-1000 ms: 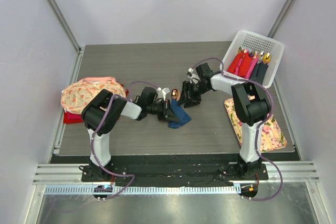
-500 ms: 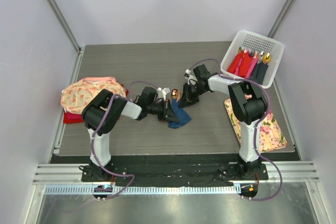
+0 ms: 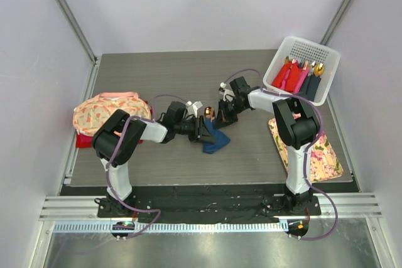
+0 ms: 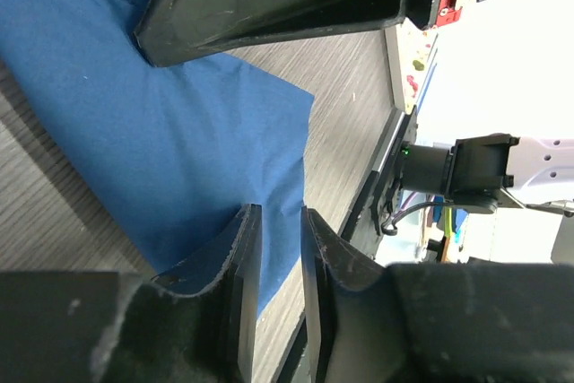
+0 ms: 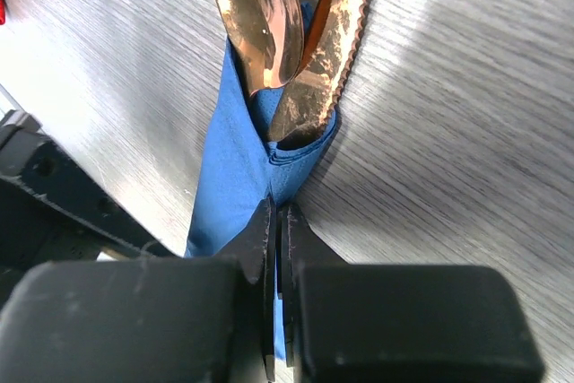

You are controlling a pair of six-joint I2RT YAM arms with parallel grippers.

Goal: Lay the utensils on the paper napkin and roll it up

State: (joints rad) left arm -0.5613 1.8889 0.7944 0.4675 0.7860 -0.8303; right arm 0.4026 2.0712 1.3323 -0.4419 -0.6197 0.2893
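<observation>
Viewing from above, the paper napkin (image 3: 214, 139) lies rolled at the middle of the counter (image 3: 157, 73), with the utensils (image 3: 208, 113) protruding from its far end. The left jaws meet it from the left, the right jaws from the right. Left wrist view: the paper napkin spreads flat, and the left jaws stand narrowly parted over its edge; a grip cannot be confirmed. Right wrist view: the right jaws are clamped on the paper napkin just below its mouth, where a spoon (image 5: 260, 15) and a serrated knife (image 5: 323, 69) emerge.
</observation>
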